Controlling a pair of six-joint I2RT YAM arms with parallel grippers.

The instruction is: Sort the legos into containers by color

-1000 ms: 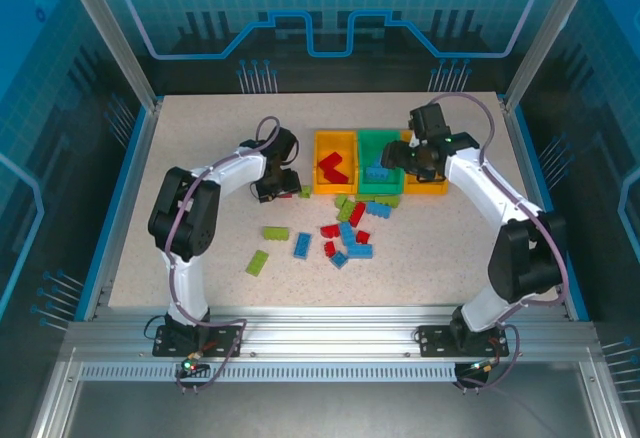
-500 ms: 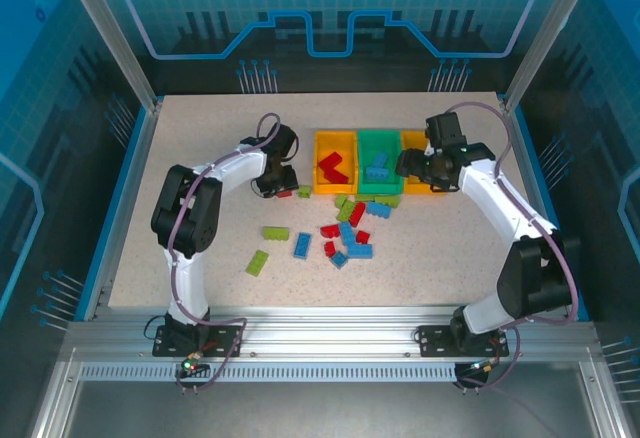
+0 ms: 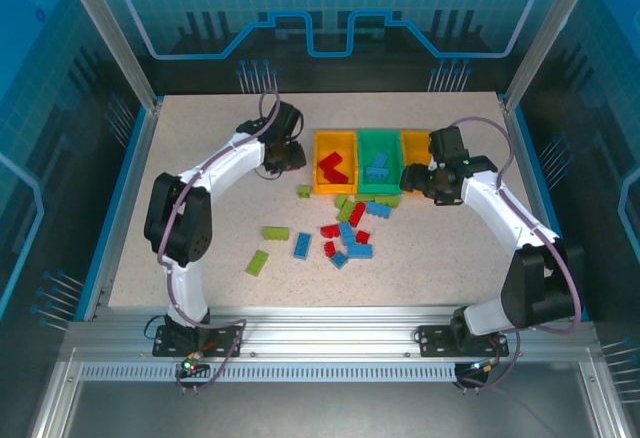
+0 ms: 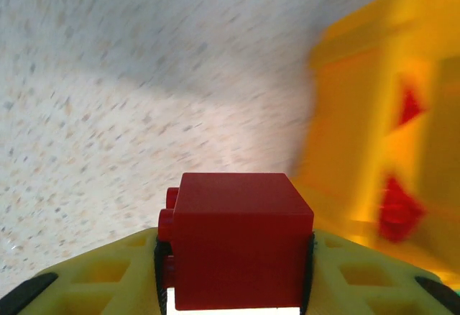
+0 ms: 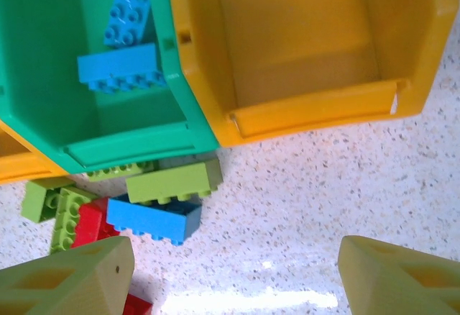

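Legos (image 3: 348, 230): loose red, blue and lime bricks clustered near the middle of the table (image 3: 200, 148), at 6 o'clock from the row of 3 bins.
Strays: 1 lime brick (image 3: 275, 232) and 1 blue brick (image 3: 302, 245) at 9 o'clock of the cluster, a second lime brick (image 3: 257, 262) at 8 o'clock, and 1 small lime piece (image 3: 304, 191) at 7 o'clock of the left orange bin.
Left orange bin (image 3: 319, 163): at the 9 o'clock end of the row, with sorted red bricks (image 3: 335, 166) inside.
Green bin (image 5: 43, 99): in the middle of the row, touching both neighbours, with 2 sorted blue bricks (image 5: 118, 67) inside.
Right orange bin (image 5: 302, 56): at 3 o'clock of the green bin; in the top view the right arm partly covers it.
Left gripper (image 3: 290, 154): at 9 o'clock of the left orange bin, just beside its wall. Its yellow fingers (image 4: 100, 275) pinch the held red brick (image 4: 237, 247), whose studs face 9 o'clock in the wrist view. That view is blurred.
Right gripper (image 5: 233, 286): fingers spread wide with bare table between them, at 6 o'clock of the right orange bin's near wall.
Near wall of green bin: a long lime brick (image 5: 174, 180) lies against a blue brick (image 5: 154, 218), both just beside the wall. A red brick (image 5: 90, 221) touches the blue one at its 9 o'clock.
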